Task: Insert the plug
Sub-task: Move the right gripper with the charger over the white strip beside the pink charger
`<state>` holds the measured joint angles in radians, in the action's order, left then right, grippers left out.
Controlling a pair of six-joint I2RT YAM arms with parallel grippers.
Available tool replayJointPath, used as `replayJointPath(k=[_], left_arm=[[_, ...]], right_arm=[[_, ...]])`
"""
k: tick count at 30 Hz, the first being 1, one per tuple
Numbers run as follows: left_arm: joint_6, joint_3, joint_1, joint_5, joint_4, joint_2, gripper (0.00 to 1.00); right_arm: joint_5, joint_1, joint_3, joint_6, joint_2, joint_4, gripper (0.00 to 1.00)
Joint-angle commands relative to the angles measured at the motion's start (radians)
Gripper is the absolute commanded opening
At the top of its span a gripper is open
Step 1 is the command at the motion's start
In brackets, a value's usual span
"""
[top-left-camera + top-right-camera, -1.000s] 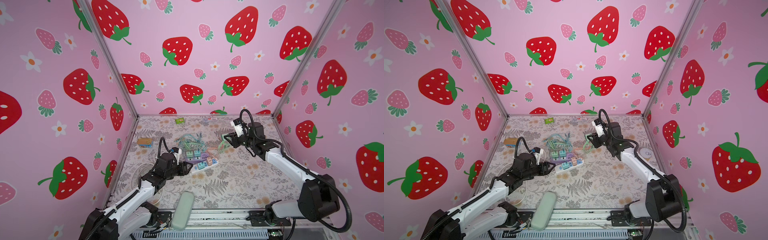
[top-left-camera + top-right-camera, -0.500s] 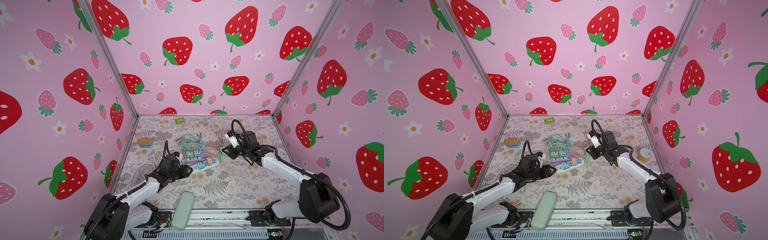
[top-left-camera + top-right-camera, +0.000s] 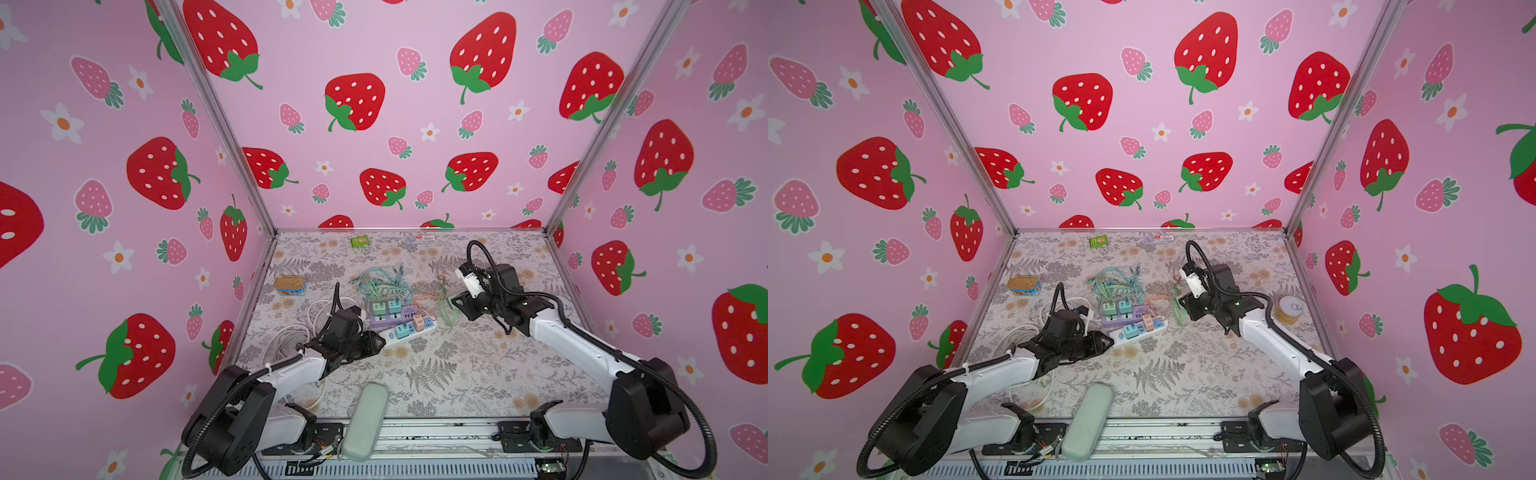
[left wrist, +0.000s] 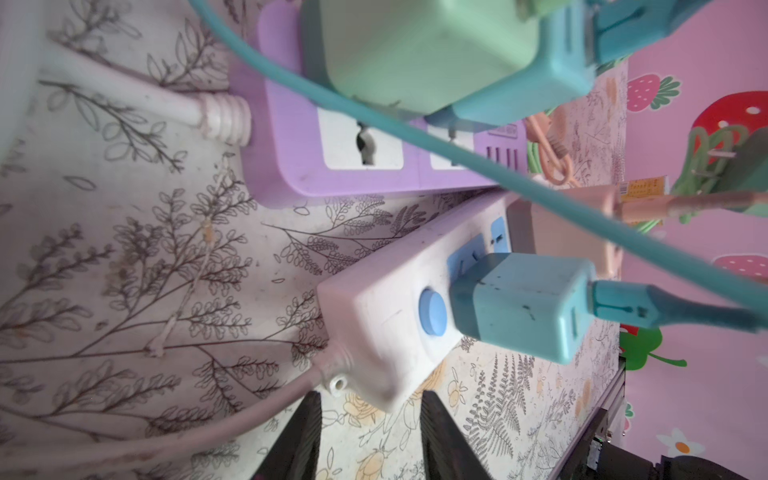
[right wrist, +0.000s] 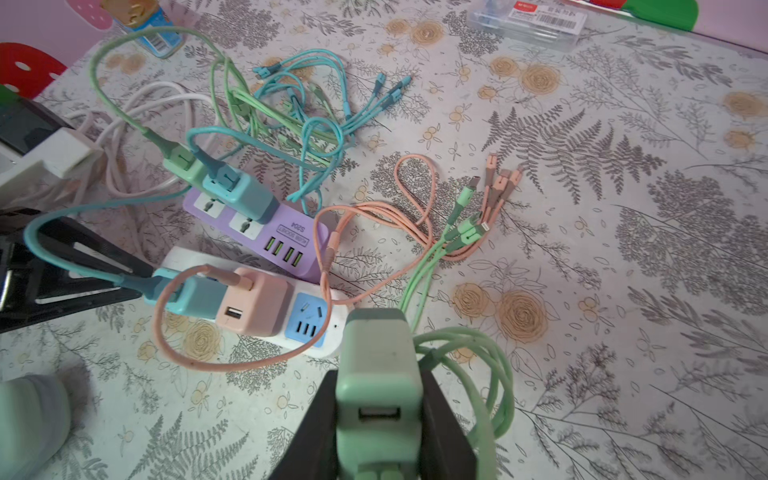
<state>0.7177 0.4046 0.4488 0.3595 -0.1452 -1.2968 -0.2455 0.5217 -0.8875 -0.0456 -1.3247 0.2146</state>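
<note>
Scanning a top view, we locate the left gripper [image 3: 376, 341] at the cord end of the glossy white power strip [image 3: 409, 330]. Left wrist: its black fingers [image 4: 303, 440] stand apart, clamping nothing. Right wrist: the right gripper [image 5: 378, 386] pinches the matte, boxy green plug [image 5: 378, 361] near a blue socket [image 5: 309, 320].

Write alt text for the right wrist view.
The right hand grips a green charger near the white power strip, whose end socket is free. A pink charger and a teal charger are plugged in beside it; a purple strip lies alongside.
</note>
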Motion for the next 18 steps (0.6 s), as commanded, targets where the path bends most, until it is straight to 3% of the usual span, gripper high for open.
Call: replayJointPath(k=[1, 10, 18], left_arm=[[0.025, 0.019, -0.004, 0.0, -0.02, -0.02, 0.41], [-0.012, 0.032, -0.013, -0.068, 0.048, -0.027, 0.37], [-0.054, 0.047, -0.074, -0.036, 0.058, -0.076, 0.37]], right_arm=[[0.064, 0.0, -0.059, 0.043, 0.016, 0.03, 0.03], [0.265, 0.016, -0.117, 0.177, -0.016, 0.145, 0.04], [0.058, 0.116, -0.049, 0.219, -0.02, 0.139, 0.03]])
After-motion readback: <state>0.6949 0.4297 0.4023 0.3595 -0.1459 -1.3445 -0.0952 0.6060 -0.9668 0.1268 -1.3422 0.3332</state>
